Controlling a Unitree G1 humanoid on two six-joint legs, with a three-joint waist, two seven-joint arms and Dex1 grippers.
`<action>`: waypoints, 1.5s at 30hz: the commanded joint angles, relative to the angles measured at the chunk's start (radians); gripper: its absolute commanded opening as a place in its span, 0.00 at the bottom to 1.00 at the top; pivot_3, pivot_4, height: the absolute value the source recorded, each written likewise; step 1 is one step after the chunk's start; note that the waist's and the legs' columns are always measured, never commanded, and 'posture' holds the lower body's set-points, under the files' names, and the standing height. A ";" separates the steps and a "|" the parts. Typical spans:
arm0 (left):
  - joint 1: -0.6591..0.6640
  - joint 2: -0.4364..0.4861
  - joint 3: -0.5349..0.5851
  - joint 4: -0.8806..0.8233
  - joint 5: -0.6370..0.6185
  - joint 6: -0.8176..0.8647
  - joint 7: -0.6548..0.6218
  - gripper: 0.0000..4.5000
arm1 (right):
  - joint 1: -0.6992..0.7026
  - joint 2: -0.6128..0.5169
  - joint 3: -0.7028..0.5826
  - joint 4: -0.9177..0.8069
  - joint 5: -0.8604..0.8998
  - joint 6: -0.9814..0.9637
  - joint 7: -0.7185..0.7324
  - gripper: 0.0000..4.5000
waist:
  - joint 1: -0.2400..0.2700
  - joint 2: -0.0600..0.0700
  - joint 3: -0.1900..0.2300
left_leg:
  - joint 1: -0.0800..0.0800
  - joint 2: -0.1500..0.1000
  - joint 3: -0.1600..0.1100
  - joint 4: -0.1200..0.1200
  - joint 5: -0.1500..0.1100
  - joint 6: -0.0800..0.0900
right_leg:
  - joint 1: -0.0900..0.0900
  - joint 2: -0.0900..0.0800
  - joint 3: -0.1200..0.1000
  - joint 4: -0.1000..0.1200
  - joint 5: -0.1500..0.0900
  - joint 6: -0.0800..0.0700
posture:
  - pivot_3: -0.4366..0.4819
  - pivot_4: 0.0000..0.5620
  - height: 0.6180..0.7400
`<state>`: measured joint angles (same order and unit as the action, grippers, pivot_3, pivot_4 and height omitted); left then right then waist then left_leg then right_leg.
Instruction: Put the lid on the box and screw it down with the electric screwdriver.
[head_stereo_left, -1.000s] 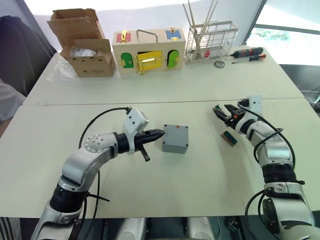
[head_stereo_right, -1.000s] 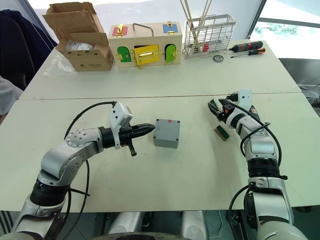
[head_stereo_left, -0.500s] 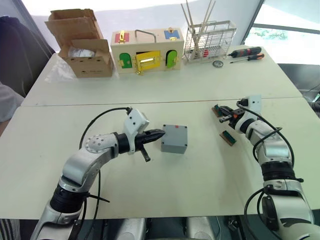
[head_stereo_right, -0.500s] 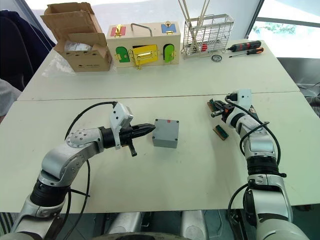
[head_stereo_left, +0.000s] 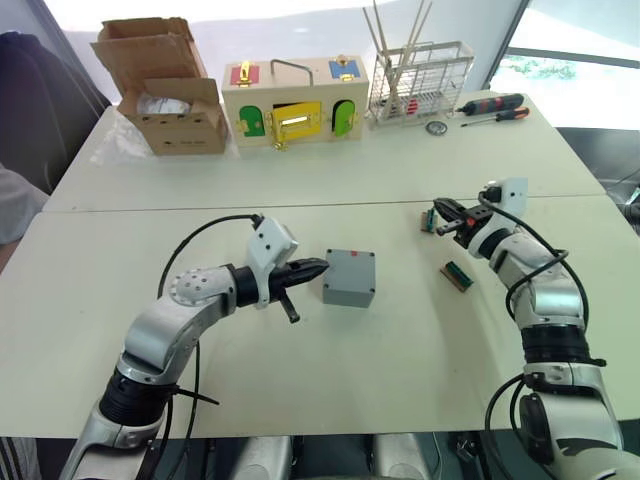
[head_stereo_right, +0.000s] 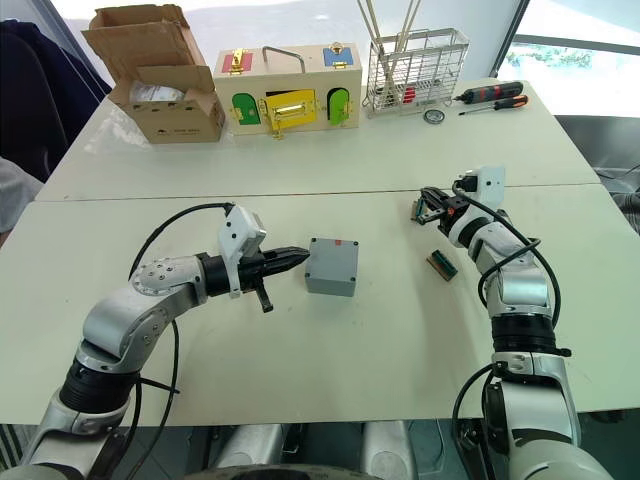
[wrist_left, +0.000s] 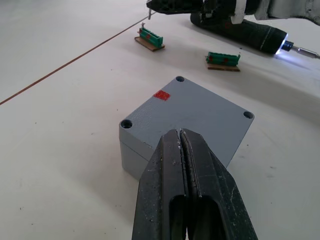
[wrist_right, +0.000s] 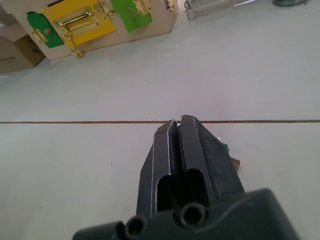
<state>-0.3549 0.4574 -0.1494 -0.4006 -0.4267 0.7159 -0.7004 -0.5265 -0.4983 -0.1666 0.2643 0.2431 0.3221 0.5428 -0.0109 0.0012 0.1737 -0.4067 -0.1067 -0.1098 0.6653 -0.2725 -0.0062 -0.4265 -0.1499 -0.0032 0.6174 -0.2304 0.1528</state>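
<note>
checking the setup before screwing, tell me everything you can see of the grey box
The grey box is a small square case of matte grey plastic, resting flat on the white table near its middle. Its top face is closed over, with round screw recesses at the corners and a small red mark near one edge. A seam runs around the sides below the top. The left gripper, fingers shut, points at its side, tips at or just short of it.

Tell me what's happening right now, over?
Left gripper shut, tips beside the box. Right gripper shut, above a green part. Lid on box.
</note>
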 joint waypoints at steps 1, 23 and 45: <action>-0.013 0.003 -0.002 -0.007 -0.003 -0.024 -0.013 0.00 | -0.003 -0.024 -0.028 -0.094 0.026 0.009 0.007 0.01 | -0.001 0.000 0.000 | 0.000 0.000 0.000 0.000 0.000 0.000 | 0.000 0.000 0.000 0.000 0.000 0.000 | 0.48 0.27 1.00; 0.070 0.166 0.073 -0.086 -0.091 0.042 -0.077 0.00 | 0.176 -0.079 0.132 -0.575 0.222 0.343 0.200 0.01 | 0.003 0.000 0.000 | 0.000 0.000 -0.001 0.000 0.000 0.000 | 0.000 0.000 0.000 0.000 0.000 0.000 | 0.48 0.27 1.00; 0.053 0.152 0.043 -0.077 -0.083 0.034 -0.077 0.00 | 0.152 -0.074 0.114 -0.622 0.272 0.383 0.160 0.01 | 0.002 0.000 0.000 | 0.000 0.000 -0.001 0.000 0.000 0.000 | 0.000 0.000 0.000 0.000 0.000 0.000 | 0.48 0.27 1.00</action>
<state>-0.2887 0.6091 -0.1042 -0.4525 -0.5053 0.7589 -0.7764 -0.3558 -0.5689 -0.0210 -0.3131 0.4954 0.7088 0.7083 -0.0086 0.0013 0.1738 -0.4068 -0.1066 -0.1106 0.6651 -0.2726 -0.0060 -0.4267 -0.1500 -0.0032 0.6173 -0.2305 0.1528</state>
